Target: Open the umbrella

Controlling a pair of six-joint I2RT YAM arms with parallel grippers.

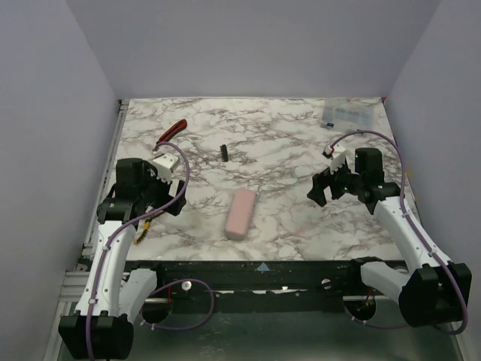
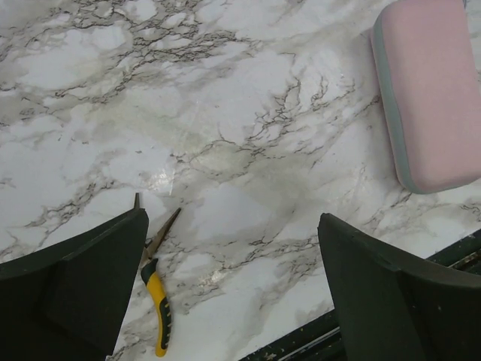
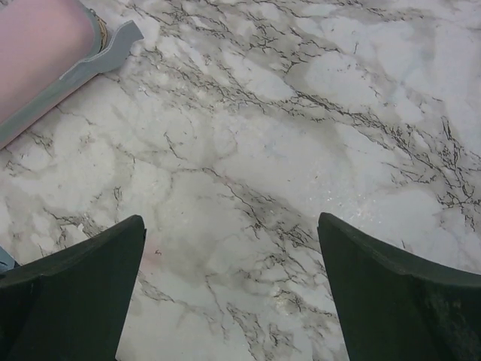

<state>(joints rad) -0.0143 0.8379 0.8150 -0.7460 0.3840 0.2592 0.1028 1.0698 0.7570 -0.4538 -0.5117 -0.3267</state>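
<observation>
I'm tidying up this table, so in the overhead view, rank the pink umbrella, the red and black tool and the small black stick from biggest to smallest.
1. The umbrella, folded, clearly largest.
2. The red and black tool, long but thin.
3. The black stick, smallest.
Distance from the camera does not change this.

One each (five things): umbrella, red tool, pliers, black stick, packet.

A white, grey-veined marble-patterned tabletop sits boxed in by plain pale lilac-grey panels: back wall, left wall, right wall. A black rail runs along its near edge. The light is soft and even.
</observation>
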